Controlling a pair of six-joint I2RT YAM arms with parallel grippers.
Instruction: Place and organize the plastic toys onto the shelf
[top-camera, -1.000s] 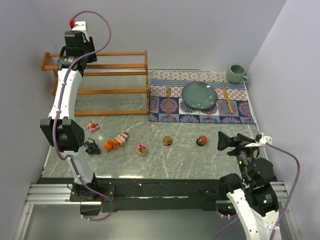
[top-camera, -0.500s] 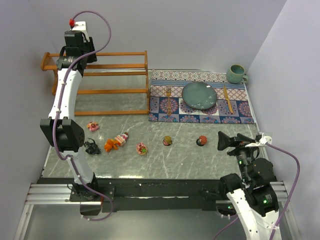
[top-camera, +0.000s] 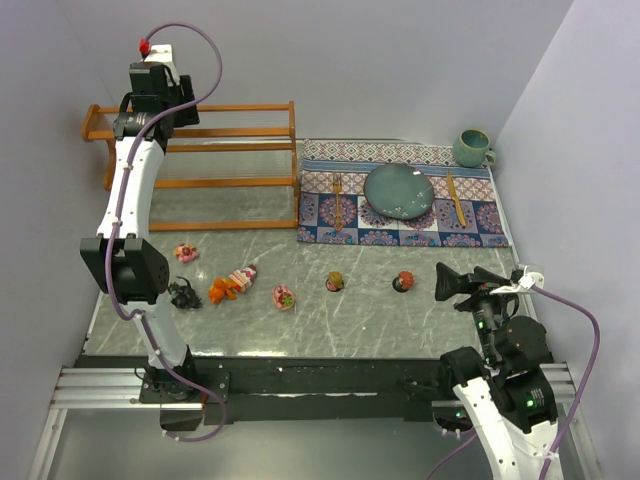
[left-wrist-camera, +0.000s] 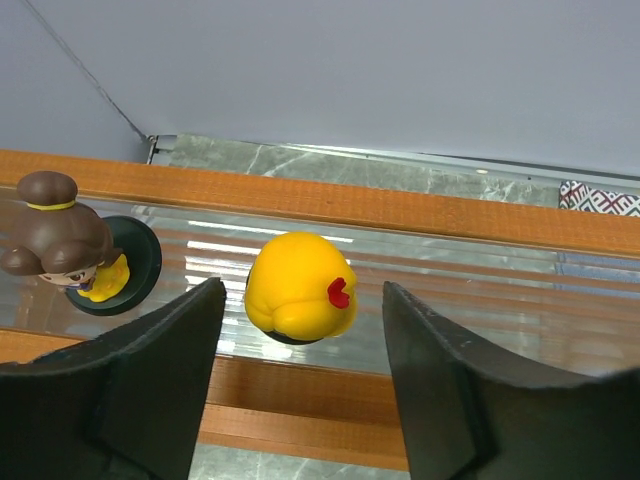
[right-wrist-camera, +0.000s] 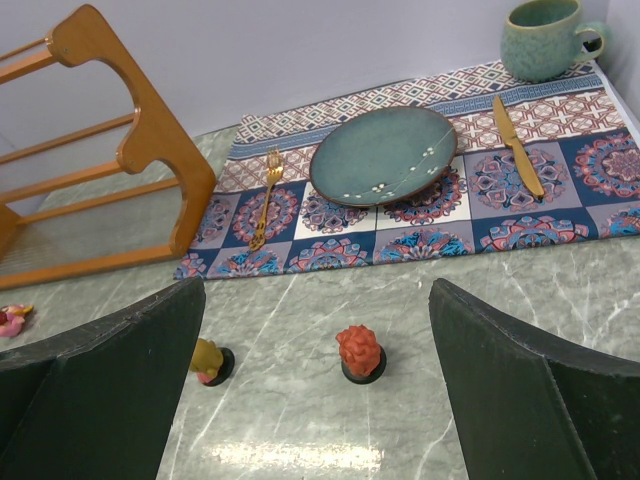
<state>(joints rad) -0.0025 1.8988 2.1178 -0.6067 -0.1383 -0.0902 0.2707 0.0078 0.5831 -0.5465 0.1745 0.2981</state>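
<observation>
The shelf (top-camera: 230, 150) stands at the back left. My left gripper (top-camera: 152, 100) hovers over its top tier. In the left wrist view the left gripper (left-wrist-camera: 302, 292) is open, and a round yellow toy (left-wrist-camera: 298, 300) rests on the slats between the jaws, touching neither. A brown-haired doll (left-wrist-camera: 60, 245) on a dark base stands to its left. Several toys lie on the table: a pink one (top-camera: 186, 252), a dark one (top-camera: 184, 294), an orange one (top-camera: 218, 290), a round pink-yellow one (top-camera: 284, 296). My right gripper (right-wrist-camera: 318, 290) is open above a red toy (right-wrist-camera: 360, 350) and a yellow-haired one (right-wrist-camera: 207, 360).
A patterned placemat (top-camera: 480, 220) at the back right carries a teal plate (top-camera: 398, 190), a fork (top-camera: 337, 200) and a knife (top-camera: 455, 198). A teal mug (top-camera: 472, 148) stands in the far right corner. The shelf's end frame (right-wrist-camera: 150, 150) stands left of the mat.
The left gripper's jaws have widened at the shelf. Neither arm nor any toy on the table has shifted in the top view.
</observation>
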